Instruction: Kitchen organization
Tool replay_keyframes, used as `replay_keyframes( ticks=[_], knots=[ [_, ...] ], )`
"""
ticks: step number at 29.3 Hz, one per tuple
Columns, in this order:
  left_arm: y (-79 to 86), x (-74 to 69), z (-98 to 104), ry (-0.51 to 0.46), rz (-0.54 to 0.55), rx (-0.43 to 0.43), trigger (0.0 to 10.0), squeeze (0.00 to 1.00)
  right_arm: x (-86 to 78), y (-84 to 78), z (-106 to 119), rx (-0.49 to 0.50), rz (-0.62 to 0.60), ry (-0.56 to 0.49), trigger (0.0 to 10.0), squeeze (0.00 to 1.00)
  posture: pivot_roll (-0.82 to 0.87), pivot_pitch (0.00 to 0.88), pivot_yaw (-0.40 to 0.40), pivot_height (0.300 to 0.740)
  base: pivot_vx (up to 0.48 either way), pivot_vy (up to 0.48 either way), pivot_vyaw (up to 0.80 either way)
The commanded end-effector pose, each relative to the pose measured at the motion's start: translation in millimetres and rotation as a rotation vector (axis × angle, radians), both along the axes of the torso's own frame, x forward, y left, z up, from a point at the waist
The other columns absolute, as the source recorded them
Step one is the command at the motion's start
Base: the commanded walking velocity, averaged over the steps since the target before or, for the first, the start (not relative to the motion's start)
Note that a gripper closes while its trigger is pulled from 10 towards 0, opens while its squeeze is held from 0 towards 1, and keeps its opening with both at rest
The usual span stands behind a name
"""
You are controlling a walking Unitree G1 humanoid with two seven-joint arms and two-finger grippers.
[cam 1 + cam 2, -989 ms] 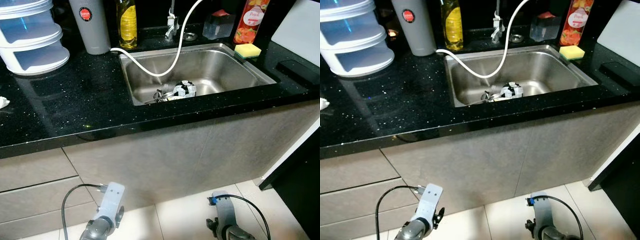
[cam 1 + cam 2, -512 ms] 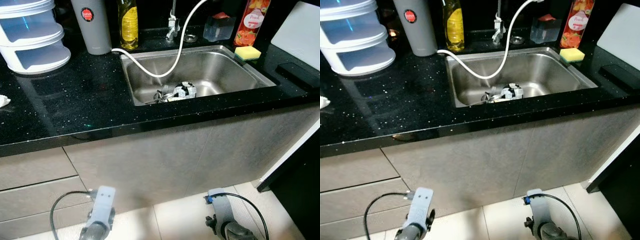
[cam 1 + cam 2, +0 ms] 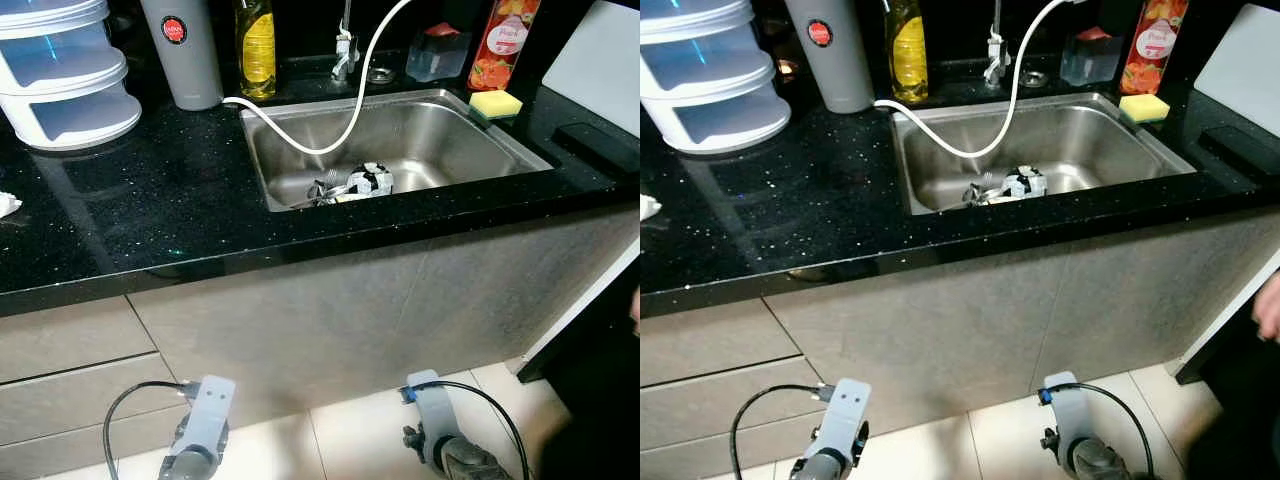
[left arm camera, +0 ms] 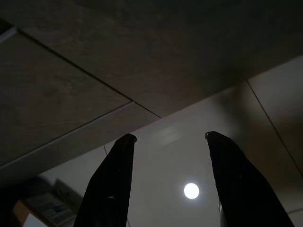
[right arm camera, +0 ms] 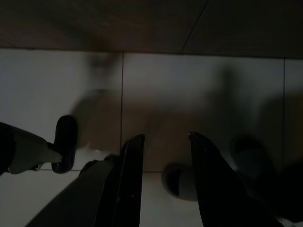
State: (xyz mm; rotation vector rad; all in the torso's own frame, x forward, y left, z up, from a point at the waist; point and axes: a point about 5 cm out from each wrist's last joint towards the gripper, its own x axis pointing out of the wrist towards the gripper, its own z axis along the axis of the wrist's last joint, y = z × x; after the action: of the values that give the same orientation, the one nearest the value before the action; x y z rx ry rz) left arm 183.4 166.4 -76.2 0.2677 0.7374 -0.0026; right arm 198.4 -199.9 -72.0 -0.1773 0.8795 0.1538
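Note:
A steel sink (image 3: pixel 480 128) is set in the black speckled counter (image 3: pixel 140 210). In its basin lie a black-and-white crumpled item (image 3: pixel 370 179) and some metal cutlery (image 3: pixel 318 190), with a white hose (image 3: pixel 340 120) looping down to them. Both arms hang low in front of the cabinet, far below the counter. My left gripper (image 4: pixel 169 137) is open over the floor tiles. My right gripper (image 5: pixel 165 137) is also open with nothing between its fingers.
On the counter stand a white tiered container (image 3: pixel 62 75), a grey cylinder (image 3: pixel 183 50), a yellow bottle (image 3: pixel 254 45), a red bottle (image 3: pixel 502 40) and a yellow sponge (image 3: pixel 495 102). A person's hand (image 3: pixel 1270 310) shows at the right edge. Grey drawers (image 3: pixel 70 370) sit below.
A person's hand has come into view at the right edge. Both hanging arms have shifted slightly; the view has moved a little.

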Motion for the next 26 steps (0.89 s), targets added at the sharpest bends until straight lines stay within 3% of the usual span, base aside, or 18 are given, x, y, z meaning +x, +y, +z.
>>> replay_keyframes(
  ticks=[1, 5, 11, 26],
  knots=[
    [3.7, -1.6, -0.5, -0.003, 0.014, 0.002, 10.0, 0.00, 3.3, 4.1, 1.4, 0.010, 0.005, -0.015, 10.0, 0.00, -0.05, 0.000, 0.028, 0.740, 0.000, 0.000, 0.00],
    [1.8, -3.9, -2.2, 0.012, 0.007, -0.021, 10.0, 0.00, 14.4, 13.6, 6.5, 0.035, 0.020, -0.047, 10.0, 0.00, -0.04, 0.000, 0.009, 0.740, 0.000, 0.000, 0.00],
    [8.6, -0.8, -0.6, 0.010, 0.060, -0.066, 10.0, 0.00, 14.5, 12.2, 6.2, 0.016, 0.027, -0.033, 10.0, 0.00, -0.02, 0.000, 0.022, 0.740, 0.000, 0.000, 0.00],
    [32.8, 0.7, 2.3, 0.009, 0.110, -0.035, 10.0, 0.00, 17.9, 4.5, 8.8, -0.006, 0.027, -0.028, 10.0, 0.00, 0.01, 0.000, -0.003, 0.740, 0.000, 0.000, 0.00]
  ],
)
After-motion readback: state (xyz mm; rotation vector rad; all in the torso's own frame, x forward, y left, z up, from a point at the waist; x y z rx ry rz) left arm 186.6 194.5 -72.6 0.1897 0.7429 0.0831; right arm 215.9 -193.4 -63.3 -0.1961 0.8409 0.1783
